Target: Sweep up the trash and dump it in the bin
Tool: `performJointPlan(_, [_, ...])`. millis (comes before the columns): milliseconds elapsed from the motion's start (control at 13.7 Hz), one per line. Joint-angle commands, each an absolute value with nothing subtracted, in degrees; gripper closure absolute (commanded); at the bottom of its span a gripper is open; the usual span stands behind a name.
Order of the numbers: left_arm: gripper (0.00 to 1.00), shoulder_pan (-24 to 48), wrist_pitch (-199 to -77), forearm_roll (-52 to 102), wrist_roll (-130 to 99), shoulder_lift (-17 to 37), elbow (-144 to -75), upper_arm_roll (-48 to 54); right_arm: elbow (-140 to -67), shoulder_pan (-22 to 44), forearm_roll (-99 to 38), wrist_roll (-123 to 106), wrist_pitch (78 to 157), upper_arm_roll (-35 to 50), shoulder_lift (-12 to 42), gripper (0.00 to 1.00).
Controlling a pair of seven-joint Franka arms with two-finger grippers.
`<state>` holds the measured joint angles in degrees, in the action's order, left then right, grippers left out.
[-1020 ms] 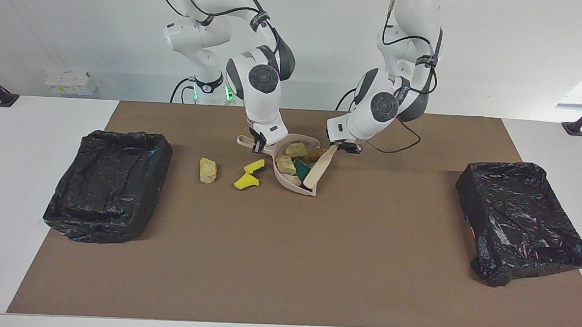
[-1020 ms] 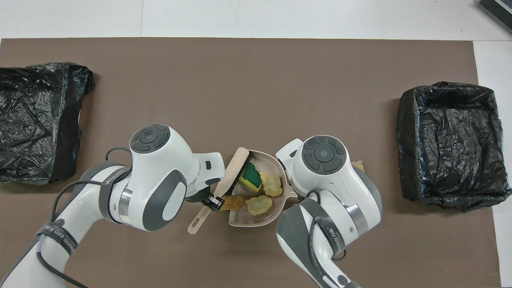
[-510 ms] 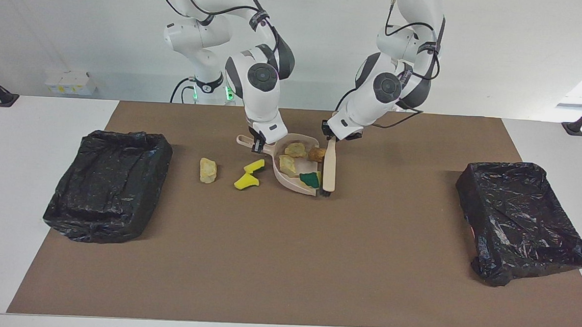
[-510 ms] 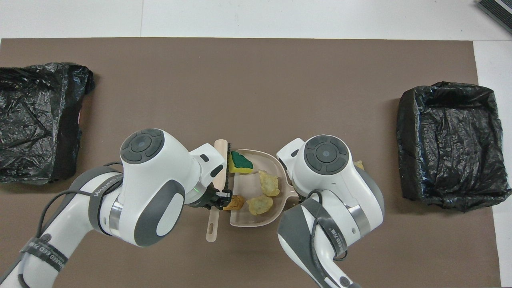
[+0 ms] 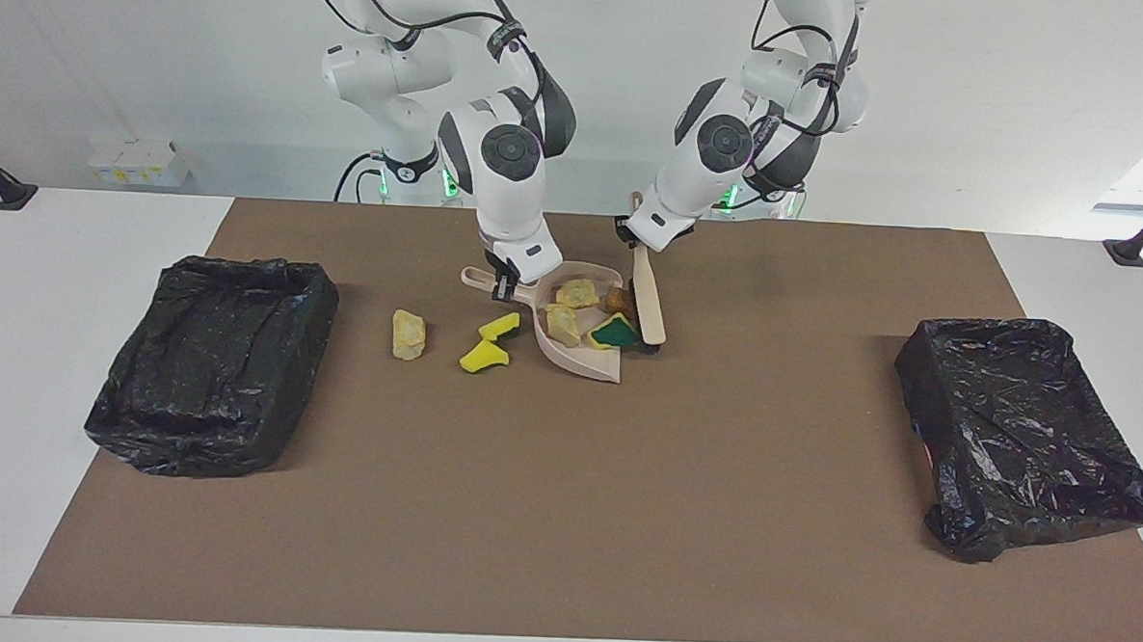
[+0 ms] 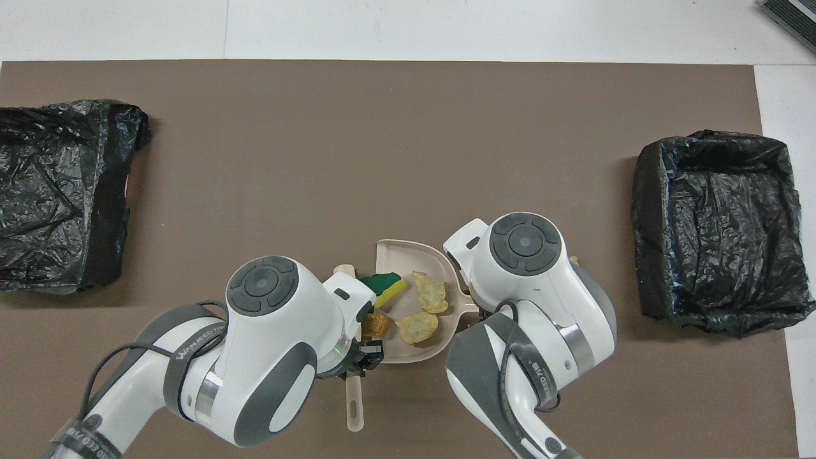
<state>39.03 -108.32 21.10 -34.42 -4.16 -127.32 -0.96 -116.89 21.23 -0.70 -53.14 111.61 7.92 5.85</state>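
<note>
Beside the dustpan (image 5: 580, 352), 3 scraps (image 5: 485, 342) lie loose.

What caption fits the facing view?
Left gripper sweeps brush against dustpan held by right gripper; three scraps remain on the mat.

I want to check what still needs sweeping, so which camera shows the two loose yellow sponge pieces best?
The facing view: both yellow sponge pieces lie in plain sight on the mat beside the dustpan, toward the right arm's end of the table. In the overhead view the right arm covers that spot, so they cannot be seen there.
</note>
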Motion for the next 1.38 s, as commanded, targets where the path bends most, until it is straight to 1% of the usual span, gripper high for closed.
performJointPlan(0, [1.00,40.9,-109.4,20.9,-37.6,-9.8,-133.8,-1.9,-118.4,20.4,-1.3,-55.1,112.9,8.3,4.5,1.00])
performJointPlan(219, [1.00,40.9,-110.4,20.7,-38.8,-9.9,-134.8,-1.8,-118.4,20.4,-1.3,-55.1,112.9,8.3,4.5,1.00])
performJointPlan(364, [1.00,41.9,-116.0,20.7,-40.6,-9.8,-137.8,-1.6,-118.4,20.4,-1.3,-55.1,112.9,8.3,4.4,1.00])
performJointPlan(510, [1.00,43.4,-120.7,20.7,-41.1,-8.8,-138.3,-1.5,-118.5,20.4,-1.3,-55.1,112.9,8.3,4.4,1.00])
performJointPlan(583, [1.00,43.4,-122.8,20.7,-40.1,-7.7,-137.6,-1.5,-118.4,20.4,-1.3,-55.1,112.8,8.3,4.4,1.00])
performJointPlan(729, [1.00,43.8,-125.0,20.7,-38.9,-7.1,-137.1,-1.4,-118.5,20.4,-1.3,-55.0,112.8,8.3,4.2,1.00])
performJointPlan(1093, [1.00,46.6,-125.2,21.6,-29.0,-4.6,-132.2,-1.2,-118.5,20.3,-1.3,-55.1,112.8,8.3,4.2,1.00])
performJointPlan(1312, [1.00,48.4,-124.8,21.7,-27.7,-3.1,-129.1,-1.2,-118.5,19.2,-1.4,-56.0,113.3,8.3,4.3,1.00])
